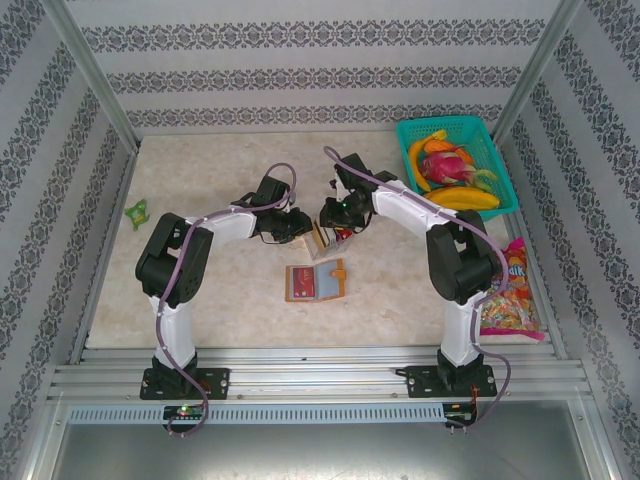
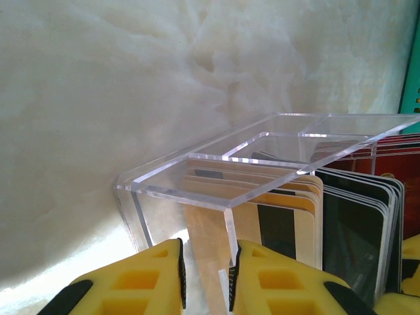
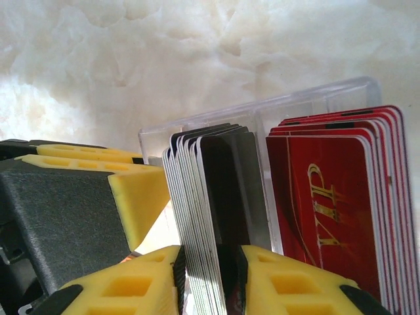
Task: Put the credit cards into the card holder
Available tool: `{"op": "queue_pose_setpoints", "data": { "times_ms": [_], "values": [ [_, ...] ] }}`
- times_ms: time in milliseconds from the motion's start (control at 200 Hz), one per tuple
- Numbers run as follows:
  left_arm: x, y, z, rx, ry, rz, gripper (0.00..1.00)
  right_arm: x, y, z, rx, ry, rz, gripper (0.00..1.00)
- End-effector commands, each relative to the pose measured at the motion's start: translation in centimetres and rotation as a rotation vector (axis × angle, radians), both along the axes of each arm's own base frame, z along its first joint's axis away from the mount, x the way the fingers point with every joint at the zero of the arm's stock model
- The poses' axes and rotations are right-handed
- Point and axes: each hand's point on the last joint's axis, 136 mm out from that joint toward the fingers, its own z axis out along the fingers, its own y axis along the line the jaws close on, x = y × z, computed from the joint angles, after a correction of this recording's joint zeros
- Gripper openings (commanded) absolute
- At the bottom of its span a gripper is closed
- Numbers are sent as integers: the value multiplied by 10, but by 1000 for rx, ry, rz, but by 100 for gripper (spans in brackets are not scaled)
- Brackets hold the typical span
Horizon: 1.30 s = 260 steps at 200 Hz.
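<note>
right gripper closing on credit cards; left gripper clamps clear box wall.

The top external camera looks down from high behind the near edge over the whole table. Both wrist cameras sit low and very close, sharing the clear box of credit cards.
</note>
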Motion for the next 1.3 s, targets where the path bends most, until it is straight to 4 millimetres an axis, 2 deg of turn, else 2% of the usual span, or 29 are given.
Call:
{"op": "queue_pose_setpoints", "data": {
  "times_ms": [0,245,305,640,834,994,1049,1159,1294],
  "values": [
    [-29,8,-31,75,125,-5,23,-1,4,23,72,-26,-3,30],
    [-30,9,-32,76,129,-4,23,-4,6,21,95,-7,0,27],
    [-30,9,-32,75,129,-5,24,-4,7,22,106,-4,3,21],
    [-30,8,-32,74,129,-6,23,-4,4,20,85,-6,-2,20],
    [-30,8,-32,73,130,-5,23,-4,-2,26,93,-18,-15,12],
    [-30,8,-32,72,132,-6,23,-5,-3,22,103,-3,-17,12],
    [-31,8,-33,72,135,-6,23,-4,-4,21,102,-2,-20,3],
    [-33,9,-34,75,138,-11,23,-4,-5,20,107,-1,-27,5],
    [-34,10,-35,79,145,-11,23,-4,-5,24,122,0,-23,0]
  ]
}}
